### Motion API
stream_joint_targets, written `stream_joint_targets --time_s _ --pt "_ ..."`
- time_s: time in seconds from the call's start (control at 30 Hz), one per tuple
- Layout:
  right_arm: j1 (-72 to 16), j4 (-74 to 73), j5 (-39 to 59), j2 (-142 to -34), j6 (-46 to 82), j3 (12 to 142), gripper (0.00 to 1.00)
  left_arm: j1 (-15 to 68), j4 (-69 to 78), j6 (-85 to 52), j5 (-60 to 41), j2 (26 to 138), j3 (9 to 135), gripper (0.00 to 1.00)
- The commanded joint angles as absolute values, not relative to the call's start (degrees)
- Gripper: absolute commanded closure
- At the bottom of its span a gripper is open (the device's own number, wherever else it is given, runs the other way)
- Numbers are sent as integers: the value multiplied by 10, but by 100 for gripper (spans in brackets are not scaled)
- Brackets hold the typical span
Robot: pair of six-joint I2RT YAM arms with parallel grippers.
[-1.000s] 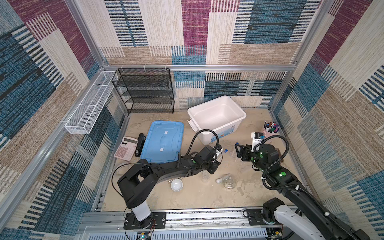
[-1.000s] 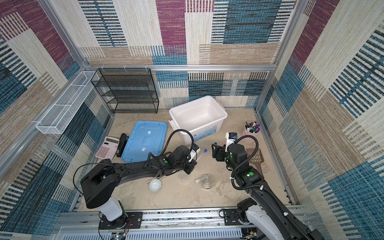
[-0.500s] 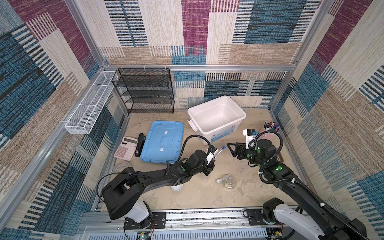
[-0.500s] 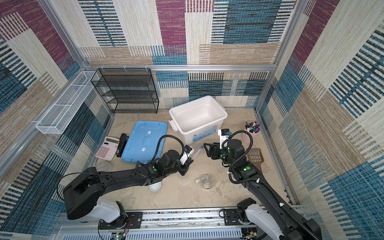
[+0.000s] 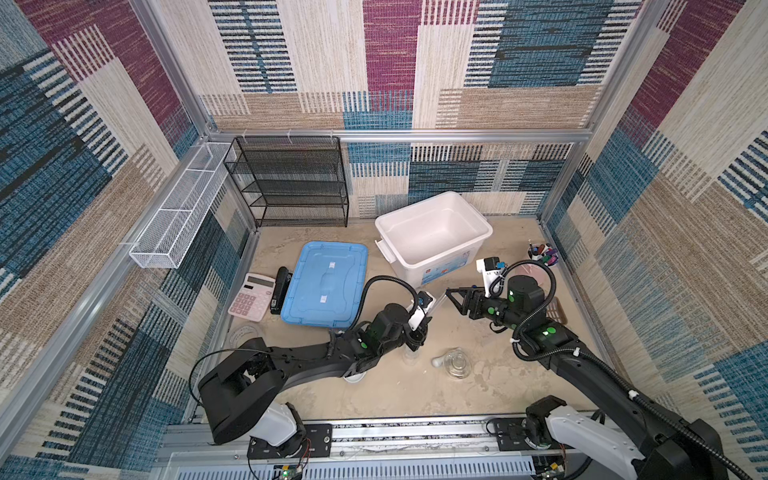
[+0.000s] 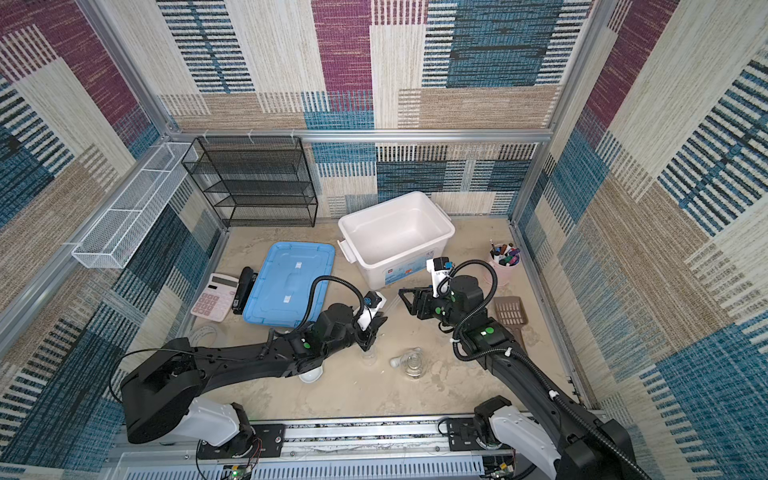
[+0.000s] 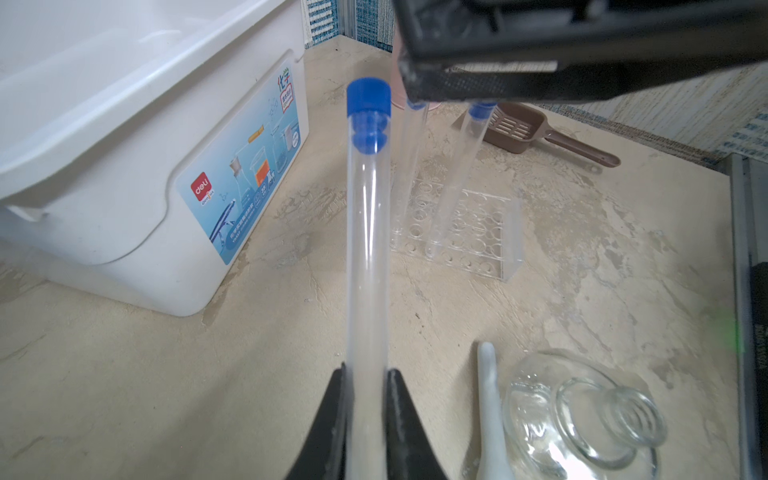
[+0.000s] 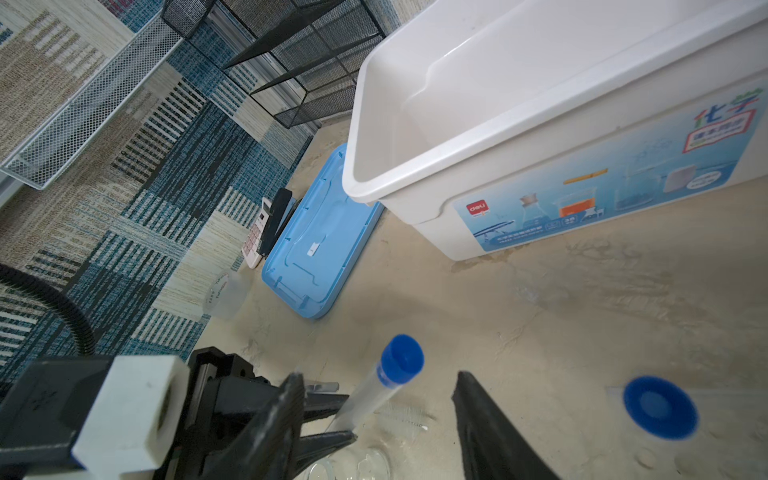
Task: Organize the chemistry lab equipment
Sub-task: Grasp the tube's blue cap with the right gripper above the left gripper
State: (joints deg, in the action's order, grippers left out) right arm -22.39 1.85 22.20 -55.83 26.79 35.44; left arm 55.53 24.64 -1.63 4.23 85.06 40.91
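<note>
1. Pinched at its lower end by the left gripper (image 7: pixel 365 374): a blue-capped test tube (image 7: pixel 368 249), off the tabletop, jaws pressed on the glass.
2. Long axis running from that grip up toward the right gripper (image 8: pixel 379 376), cap end leading.
3. Spread wide, that right gripper — one finger either side of the blue cap, neither touching it in the right wrist view.
4. Likely a handover: calls for shutting the right jaws across the tube just below the cap, square to its axis, before any release on the left.
5. Beyond, near the white storage bin (image 7: pixel 124 187), a clear rack (image 7: pixel 494 249) holding two more capped tubes (image 7: pixel 456 174).
</note>
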Motion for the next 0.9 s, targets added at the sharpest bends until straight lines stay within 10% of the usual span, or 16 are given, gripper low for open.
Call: stream_joint_targets --time_s 0.0,0.87 --pt "-224 -21 247 -564 285 352 41 557 283 -7 33 848 403 84" --pt "-227 -53 280 -589 307 343 63 561 309 -3 26 851 395 84"
